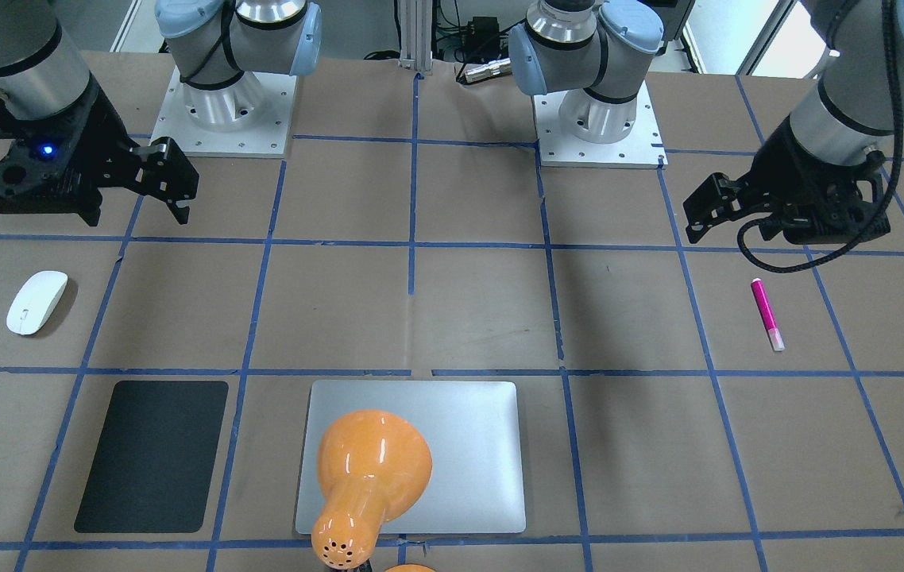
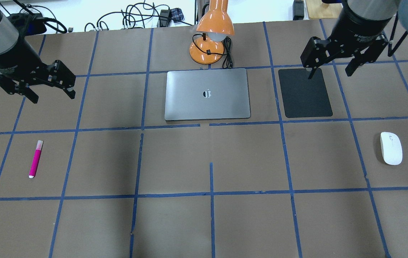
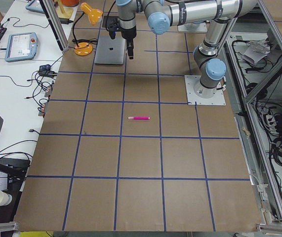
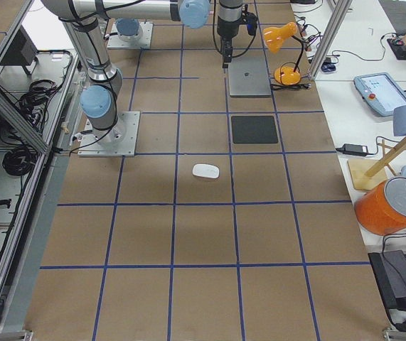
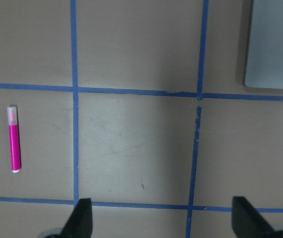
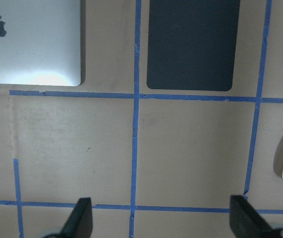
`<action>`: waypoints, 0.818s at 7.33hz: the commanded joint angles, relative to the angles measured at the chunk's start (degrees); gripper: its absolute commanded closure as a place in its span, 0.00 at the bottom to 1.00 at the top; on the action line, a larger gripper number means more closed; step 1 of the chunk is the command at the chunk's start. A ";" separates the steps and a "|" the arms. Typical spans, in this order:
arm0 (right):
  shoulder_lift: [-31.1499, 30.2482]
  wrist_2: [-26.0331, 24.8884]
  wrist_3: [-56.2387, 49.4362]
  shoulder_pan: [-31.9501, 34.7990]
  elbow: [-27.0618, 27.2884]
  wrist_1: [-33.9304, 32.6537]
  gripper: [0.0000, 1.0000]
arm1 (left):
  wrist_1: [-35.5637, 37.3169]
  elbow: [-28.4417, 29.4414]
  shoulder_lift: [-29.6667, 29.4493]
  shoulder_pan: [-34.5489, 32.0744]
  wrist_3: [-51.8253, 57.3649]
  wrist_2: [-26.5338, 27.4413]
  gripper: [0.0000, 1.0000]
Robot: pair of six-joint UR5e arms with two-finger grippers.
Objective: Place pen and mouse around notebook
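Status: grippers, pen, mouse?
Left gripper, right gripper open, empty. Slim magenta pen, glossy white oval mouse untouched, apart from flat silver-grey notebook. Matte black mat beside notebook.

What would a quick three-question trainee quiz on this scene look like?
1. True or false: the pen lies on the notebook.
2. On which side of the robot is the mouse? A) left B) right C) centre
3. Fill in: the left gripper and right gripper are both ____ and hold nothing.

Key: 1 false, the pen lies well apart from the notebook, on the robot's left; 2 B; 3 open.
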 commanded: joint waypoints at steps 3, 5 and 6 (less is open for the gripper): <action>2.16 -0.58 -15.71 -18.43 11.32 -9.05 0.00 | 13.67 -8.58 -1.86 8.64 16.74 0.47 0.00; 6.54 -1.72 -21.09 -26.17 18.26 -21.34 0.00 | 24.56 -16.84 -1.95 12.94 23.51 1.95 0.00; 8.75 -1.90 -27.48 -29.52 21.08 -28.98 0.00 | 29.40 -20.27 -2.12 15.58 26.68 2.14 0.00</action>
